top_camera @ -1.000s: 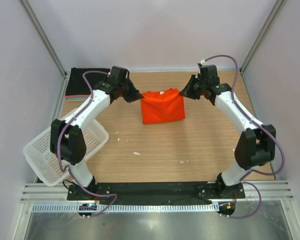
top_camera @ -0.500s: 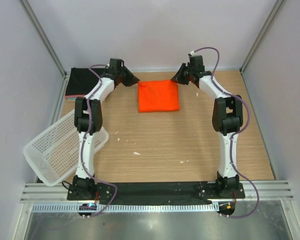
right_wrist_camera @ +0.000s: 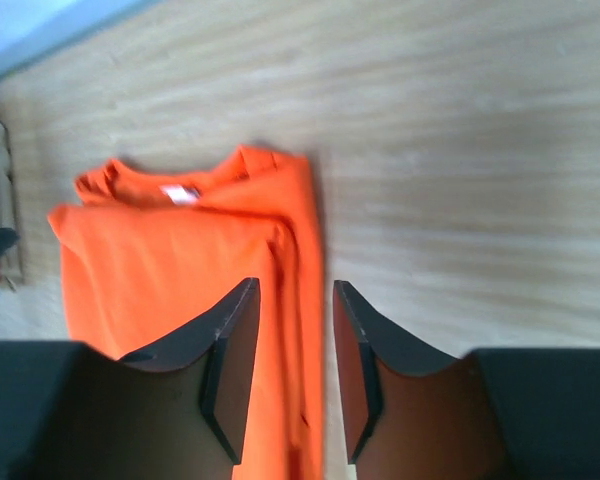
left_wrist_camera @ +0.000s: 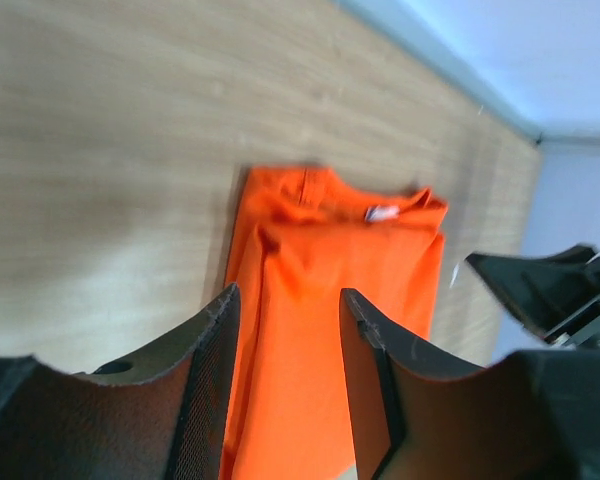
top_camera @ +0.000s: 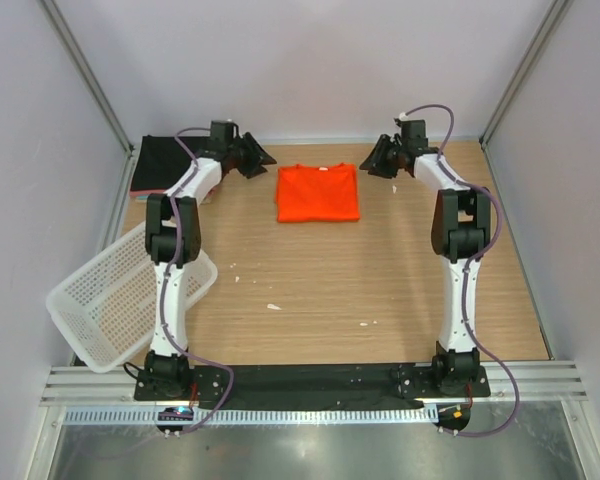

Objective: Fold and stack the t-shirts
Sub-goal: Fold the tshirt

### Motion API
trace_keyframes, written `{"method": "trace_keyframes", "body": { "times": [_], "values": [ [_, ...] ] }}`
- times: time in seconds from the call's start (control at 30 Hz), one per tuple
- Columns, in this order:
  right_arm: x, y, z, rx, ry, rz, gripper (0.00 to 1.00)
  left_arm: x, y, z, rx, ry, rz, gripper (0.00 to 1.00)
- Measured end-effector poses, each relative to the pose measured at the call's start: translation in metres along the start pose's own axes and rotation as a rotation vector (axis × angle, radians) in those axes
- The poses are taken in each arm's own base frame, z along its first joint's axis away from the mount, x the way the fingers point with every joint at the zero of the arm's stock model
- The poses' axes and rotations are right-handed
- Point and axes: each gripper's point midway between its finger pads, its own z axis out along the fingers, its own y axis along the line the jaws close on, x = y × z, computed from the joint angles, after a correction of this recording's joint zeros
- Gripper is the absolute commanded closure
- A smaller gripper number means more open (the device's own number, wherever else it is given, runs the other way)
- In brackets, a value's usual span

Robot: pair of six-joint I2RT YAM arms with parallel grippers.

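Note:
The orange-red t-shirt point(top_camera: 318, 193) lies folded flat at the far middle of the table, collar toward the back wall. My left gripper point(top_camera: 261, 158) hovers just off its far left corner, and my right gripper point(top_camera: 368, 163) just off its far right corner. In the left wrist view the left gripper point(left_wrist_camera: 285, 298) stands open, with the shirt point(left_wrist_camera: 330, 270) lying on the table beyond the gap. The right gripper point(right_wrist_camera: 295, 288) is open too, above the right edge of the shirt point(right_wrist_camera: 170, 270). A folded black t-shirt point(top_camera: 168, 160) tops a stack at the far left, with teal and pink edges point(top_camera: 152, 189) showing beneath.
A white mesh basket point(top_camera: 105, 305) sits tilted over the table's left edge. Frame posts and the back wall point(top_camera: 310, 70) stand close behind both grippers. A few small white scraps point(top_camera: 273, 306) lie on the wood.
Both grippers carried the shirt's edge toward the back wall, laid it flat, then opened and let go. They now sit slightly farther apart, clear of the cloth.

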Motion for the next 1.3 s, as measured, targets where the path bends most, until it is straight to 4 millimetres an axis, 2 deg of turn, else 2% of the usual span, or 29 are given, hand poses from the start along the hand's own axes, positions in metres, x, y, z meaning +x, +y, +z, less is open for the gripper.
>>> {"method": "trace_keyframes", "body": {
  "times": [0.1, 0.27, 0.43, 0.6, 0.7, 0.77, 0.8, 0.83, 0.9, 1.1, 1.2, 1.27, 1.3],
  "values": [
    [0.016, -0.011, -0.020, 0.009, 0.059, -0.023, 0.54, 0.025, 0.000, -0.014, -0.023, 0.045, 0.048, 0.55],
    [0.050, -0.001, -0.047, -0.030, 0.158, -0.090, 0.53, 0.068, 0.002, -0.026, -0.060, 0.124, 0.128, 0.56],
    [0.085, 0.004, -0.062, -0.076, 0.241, -0.118, 0.53, 0.109, 0.023, -0.036, -0.130, 0.198, 0.169, 0.56],
    [0.119, -0.008, -0.067, -0.067, 0.321, -0.111, 0.55, 0.135, 0.047, -0.049, -0.183, 0.253, 0.167, 0.56],
    [0.134, -0.012, -0.068, -0.068, 0.351, -0.105, 0.62, 0.141, 0.047, -0.054, -0.175, 0.262, 0.165, 0.59],
    [0.142, -0.014, -0.070, -0.075, 0.365, -0.095, 0.67, 0.145, 0.047, -0.055, -0.164, 0.276, 0.161, 0.67],
    [0.146, -0.014, -0.072, -0.075, 0.368, -0.093, 0.80, 0.147, 0.046, -0.055, -0.158, 0.281, 0.160, 0.74],
    [0.148, -0.014, -0.074, -0.077, 0.368, -0.095, 0.86, 0.150, 0.046, -0.055, -0.153, 0.287, 0.157, 0.88],
    [0.152, -0.011, -0.081, -0.075, 0.372, -0.088, 0.98, 0.155, 0.048, -0.056, -0.148, 0.299, 0.151, 0.99],
    [0.160, -0.008, -0.106, -0.050, 0.359, -0.085, 0.99, 0.178, 0.054, -0.077, -0.170, 0.330, 0.105, 1.00],
    [0.173, -0.010, -0.123, -0.025, 0.364, -0.067, 0.99, 0.192, 0.056, -0.097, -0.193, 0.338, 0.073, 1.00],
    [0.191, -0.013, -0.137, 0.000, 0.386, -0.036, 0.99, 0.201, 0.056, -0.109, -0.210, 0.348, 0.062, 0.99],
    [0.199, -0.014, -0.141, 0.008, 0.393, -0.028, 0.98, 0.207, 0.055, -0.116, -0.215, 0.352, 0.056, 0.95]
  ]
}}
